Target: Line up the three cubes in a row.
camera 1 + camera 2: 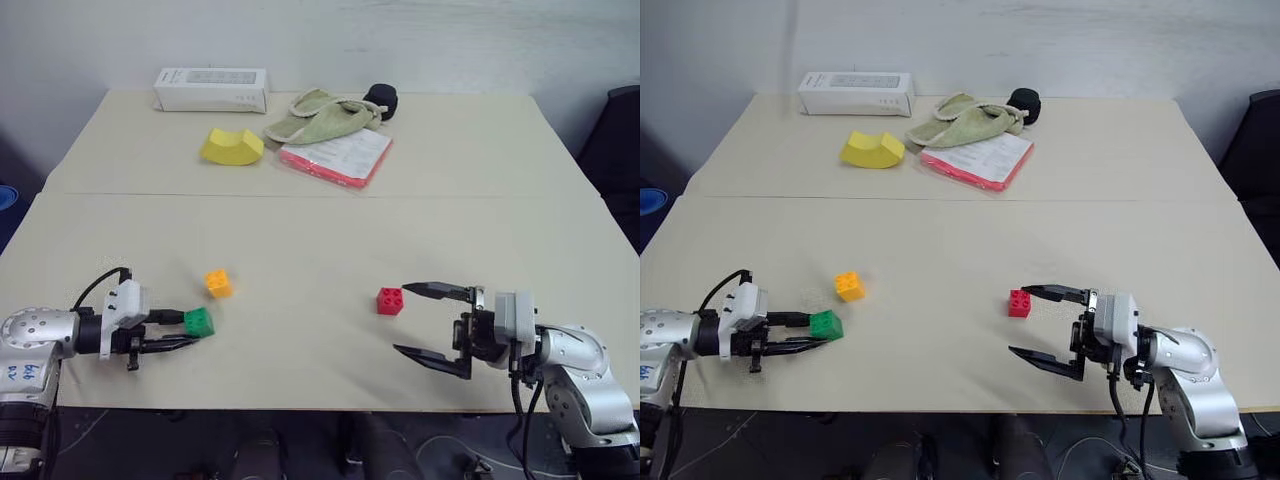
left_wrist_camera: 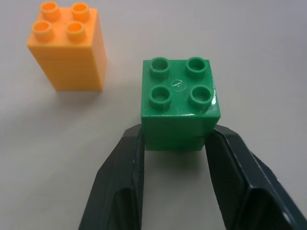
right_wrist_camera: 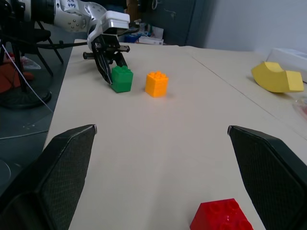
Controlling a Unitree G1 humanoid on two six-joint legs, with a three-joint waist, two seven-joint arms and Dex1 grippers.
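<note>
Cubes are not yet in a row: left gripper (image 1: 188, 331) clamps the green cube (image 1: 199, 321) near the table's (image 1: 320, 230) front edge beside the orange one (image 1: 218, 283), while the wide-open right gripper (image 1: 432, 322) waits by the red cube (image 1: 390, 300), well apart.

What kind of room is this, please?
Probably an office or lab: pale tables pushed together against a plain wall, a dark office chair beside them, and cabinets in the right wrist view.
</note>
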